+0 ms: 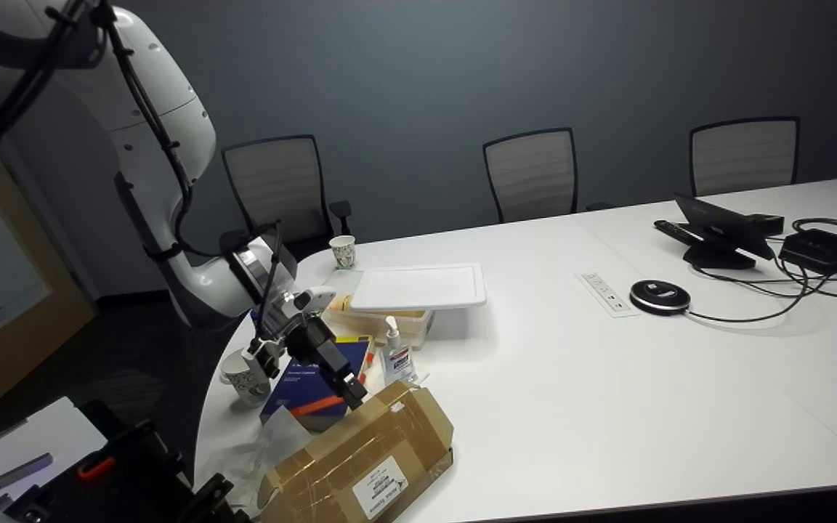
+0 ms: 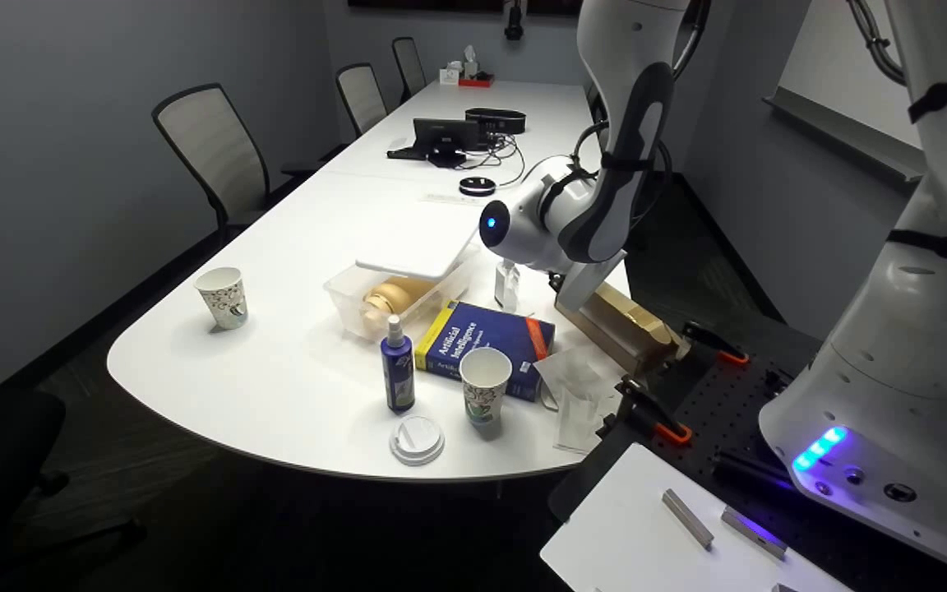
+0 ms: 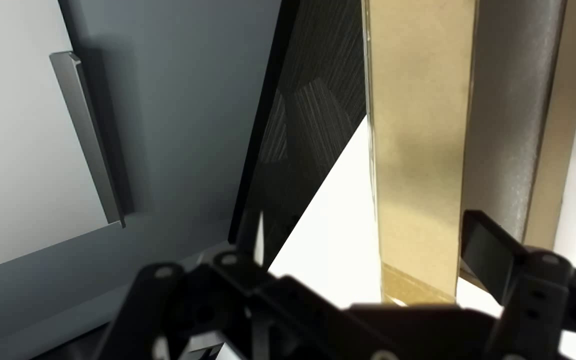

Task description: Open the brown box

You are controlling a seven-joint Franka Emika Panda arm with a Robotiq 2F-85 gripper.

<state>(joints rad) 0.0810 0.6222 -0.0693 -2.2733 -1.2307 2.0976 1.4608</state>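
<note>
Hand [image 3: 362, 231] spread wide at brown box [image 1: 346, 461]. Artificial Intelligence textbook [image 2: 491, 330] and sanitizer pump bottle [image 1: 398, 359] crowd the box.

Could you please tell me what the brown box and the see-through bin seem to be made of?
The brown box looks like cardboard, mostly matte with shinier streaks, judging by its plain tan faces and folds. The see-through bin is probably plastic, smooth and translucent, since the tan contents show hazily through its wall.

Cardboard box [image 1: 360, 452]: golden brown; label [image 1: 380, 487] white, printed black. Textbook [image 2: 502, 337]: dark blue, banded yellow and orange-red. Paper cups [image 2: 225, 301]: white, dark leafy print. Spray bottle [image 2: 399, 374]: blue-purple. Tabletop [image 1: 571, 392]: white. Gripper [image 3: 368, 239]: black.
</note>
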